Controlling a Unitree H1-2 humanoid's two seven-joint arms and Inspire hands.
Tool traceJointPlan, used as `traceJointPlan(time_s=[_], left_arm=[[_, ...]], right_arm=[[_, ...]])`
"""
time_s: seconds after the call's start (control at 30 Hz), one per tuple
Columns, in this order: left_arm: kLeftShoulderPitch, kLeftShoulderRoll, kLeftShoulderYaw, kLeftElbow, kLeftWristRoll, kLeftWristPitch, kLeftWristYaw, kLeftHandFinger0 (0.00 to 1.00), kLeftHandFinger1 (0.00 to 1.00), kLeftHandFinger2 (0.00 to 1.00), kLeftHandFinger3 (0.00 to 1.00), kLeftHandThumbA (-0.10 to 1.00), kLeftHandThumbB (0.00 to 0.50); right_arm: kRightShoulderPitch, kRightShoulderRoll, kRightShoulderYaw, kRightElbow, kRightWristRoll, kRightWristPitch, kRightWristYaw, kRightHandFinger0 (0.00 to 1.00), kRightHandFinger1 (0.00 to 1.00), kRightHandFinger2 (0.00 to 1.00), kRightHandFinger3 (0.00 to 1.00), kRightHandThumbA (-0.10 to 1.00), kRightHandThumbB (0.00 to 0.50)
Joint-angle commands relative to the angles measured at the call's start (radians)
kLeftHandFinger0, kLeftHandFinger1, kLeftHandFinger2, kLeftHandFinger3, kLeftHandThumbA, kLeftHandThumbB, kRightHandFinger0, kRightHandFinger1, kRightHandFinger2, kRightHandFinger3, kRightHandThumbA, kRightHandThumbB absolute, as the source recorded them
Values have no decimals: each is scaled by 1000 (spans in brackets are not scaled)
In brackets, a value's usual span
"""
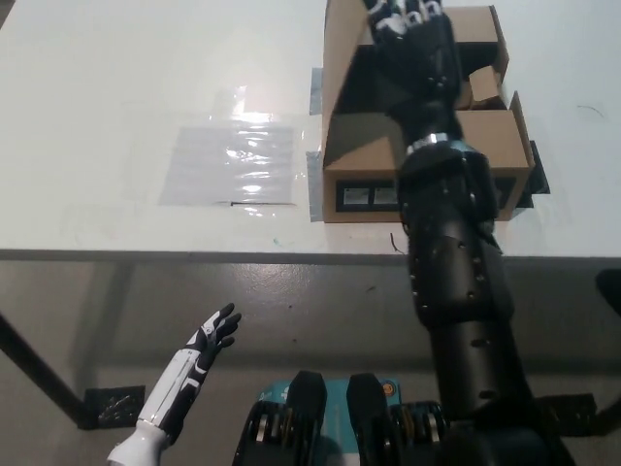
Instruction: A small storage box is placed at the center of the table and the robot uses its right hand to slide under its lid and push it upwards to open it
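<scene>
The right hand (412, 34) reaches over the open box (364, 155) on the worktop (116, 97), fingers spread, holding nothing. The left hand (209, 340) rests low, fingers apart.

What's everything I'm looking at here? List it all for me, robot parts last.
Table: one, white, fills the upper picture.
Storage box: one, brown cardboard, on the table right of centre, open; dark labelled strip on its front wall.
Lid: one, brown, raised at the box's far left side.
Clear plastic sheet: one, shiny and see-through, flat on the table left of the box.
Floor: grey, below the table edge.
Right hand: one, black, reaching over the open box toward its far end, fingers spread, holding nothing.
Left hand: one, white and black, lower left below the table edge, open, resting.
</scene>
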Motion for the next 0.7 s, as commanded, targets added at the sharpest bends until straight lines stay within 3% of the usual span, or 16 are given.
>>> traceJointPlan(time_s=[0.0, 0.4, 0.67], left_arm=[[-19, 6, -4, -18, 3, -33, -5, 1000, 1000, 1000, 1000, 1000, 500], [-31, 6, -18, -22, 12, -21, -3, 1000, 1000, 1000, 1000, 1000, 500], [-44, 4, -24, -15, 16, -16, -5, 1000, 1000, 1000, 1000, 1000, 500]], right_arm=[[-61, 24, 49, -13, -65, -38, 17, 1000, 1000, 1000, 1000, 1000, 394], [-54, 33, 97, 198, -132, -83, 33, 1000, 1000, 1000, 1000, 1000, 302], [-75, 20, 83, 386, -156, -141, 47, 1000, 1000, 1000, 1000, 1000, 297]])
